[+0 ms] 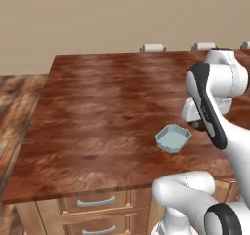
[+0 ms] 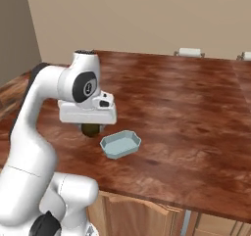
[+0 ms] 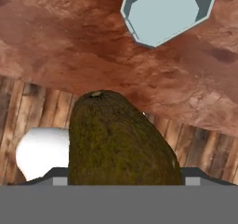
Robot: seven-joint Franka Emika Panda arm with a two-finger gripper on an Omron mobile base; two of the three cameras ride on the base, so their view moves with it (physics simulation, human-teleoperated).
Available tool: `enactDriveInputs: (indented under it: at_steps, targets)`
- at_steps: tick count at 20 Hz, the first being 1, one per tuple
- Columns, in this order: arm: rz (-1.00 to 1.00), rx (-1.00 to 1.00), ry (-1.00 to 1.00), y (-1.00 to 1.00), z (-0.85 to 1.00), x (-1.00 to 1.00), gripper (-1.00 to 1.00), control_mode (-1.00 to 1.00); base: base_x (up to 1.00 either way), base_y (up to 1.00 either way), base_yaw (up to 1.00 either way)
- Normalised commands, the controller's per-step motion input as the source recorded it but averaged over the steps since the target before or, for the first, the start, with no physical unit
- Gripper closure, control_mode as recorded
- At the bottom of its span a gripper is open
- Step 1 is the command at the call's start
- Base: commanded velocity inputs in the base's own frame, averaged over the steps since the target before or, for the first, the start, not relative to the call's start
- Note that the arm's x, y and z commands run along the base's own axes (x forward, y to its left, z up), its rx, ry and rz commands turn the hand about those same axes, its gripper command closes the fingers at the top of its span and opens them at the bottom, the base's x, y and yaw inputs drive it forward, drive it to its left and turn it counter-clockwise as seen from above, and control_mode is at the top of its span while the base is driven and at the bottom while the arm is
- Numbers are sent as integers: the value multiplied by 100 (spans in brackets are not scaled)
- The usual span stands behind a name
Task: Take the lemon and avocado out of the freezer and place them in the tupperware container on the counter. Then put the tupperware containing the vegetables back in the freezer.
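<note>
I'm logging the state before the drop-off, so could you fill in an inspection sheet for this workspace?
Surface: reddish-brown counter, bare apart from the tub.
Job's things: pale blue tub empty, near the counter's front edge; avocado carried in the gripper; lemon and freezer nothing seen.
Clutter: nothing seen.
Grippers: gripper closed on the avocado, above the counter just beside the tub, not yet over it.
Cables: nothing seen.
Surroundings: beige wall, wood floor, light cabinet drawers under the counter, pale chair backs behind it.

Avocado (image 3: 122,141) up close, empty tupperware container (image 3: 166,13) beyond on counter (image 3: 65,46)
</note>
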Motion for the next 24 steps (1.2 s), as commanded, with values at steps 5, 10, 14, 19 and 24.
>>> enactDriveInputs:
  at_steps: [5, 10, 14, 19, 24]
  targets:
    - [4, 3, 8, -37, -66, 87, 100, -100, 0, 0, 0]
    - [2, 0, 2, -33, -55, 69, 100, -100, 0, 0, 0]
    - [2, 0, 0, -20, -59, 65, 100, -100, 0, 0, 0]
    - [1, 0, 0, -1, -57, 59, 100, -100, 0, 0, 0]
    - [0, 0, 0, 0, -65, 63, 100, -100, 0, 0, 0]
